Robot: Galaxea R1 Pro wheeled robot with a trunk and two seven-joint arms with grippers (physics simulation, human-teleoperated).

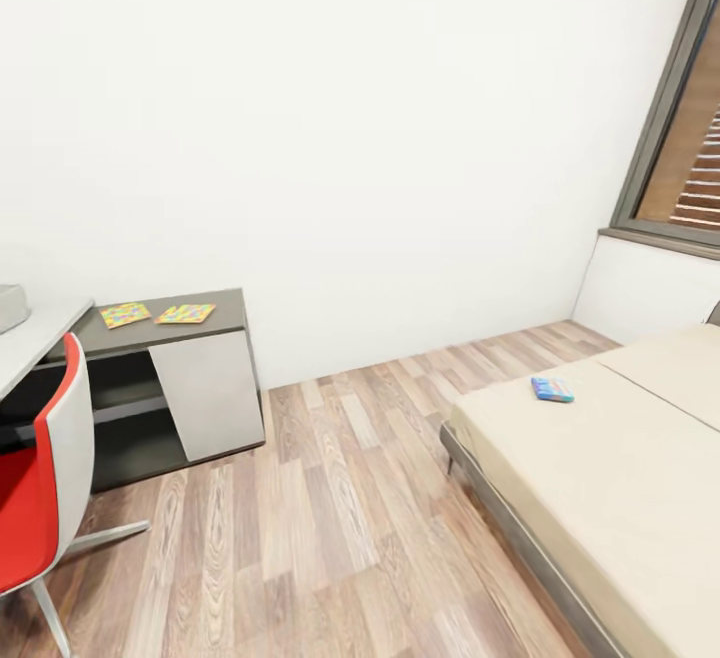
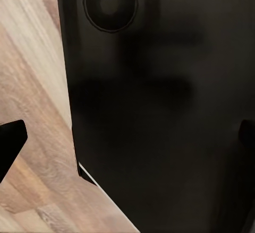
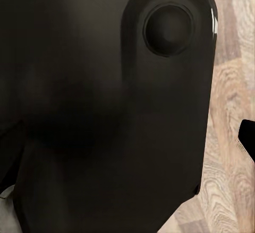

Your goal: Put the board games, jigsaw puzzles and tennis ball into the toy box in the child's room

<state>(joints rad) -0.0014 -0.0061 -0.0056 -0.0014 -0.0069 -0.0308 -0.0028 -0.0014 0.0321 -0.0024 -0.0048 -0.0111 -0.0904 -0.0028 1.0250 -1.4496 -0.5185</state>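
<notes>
A mostly blue board game (image 1: pixel 552 389) lies flat on the beige mattress of the bed (image 1: pixel 600 498) at the right. Two jigsaw puzzles (image 1: pixel 125 314) (image 1: pixel 186 314) lie side by side on a low dark grey cabinet top against the white wall. A corner of the pale grey toy box (image 1: pixel 9 306) shows at the far left edge, on the light table (image 1: pixel 35 338). My left gripper (image 2: pixel 129 140) is open above the wood floor, its dark fingertips (image 2: pixel 10 144) wide apart and holding nothing. My right gripper (image 3: pixel 127 143) also looks open, with one fingertip (image 3: pixel 247 137) at the picture's edge.
A red and white chair (image 1: pixel 40 478) stands at the table's front. The cabinet (image 1: pixel 205 393) has an open shelf and a pale door. Wood plank floor (image 1: pixel 340 508) runs between cabinet and bed. A dark-framed window (image 1: pixel 680 128) is at the right. My own dark body (image 2: pixel 159 111) is close behind both grippers.
</notes>
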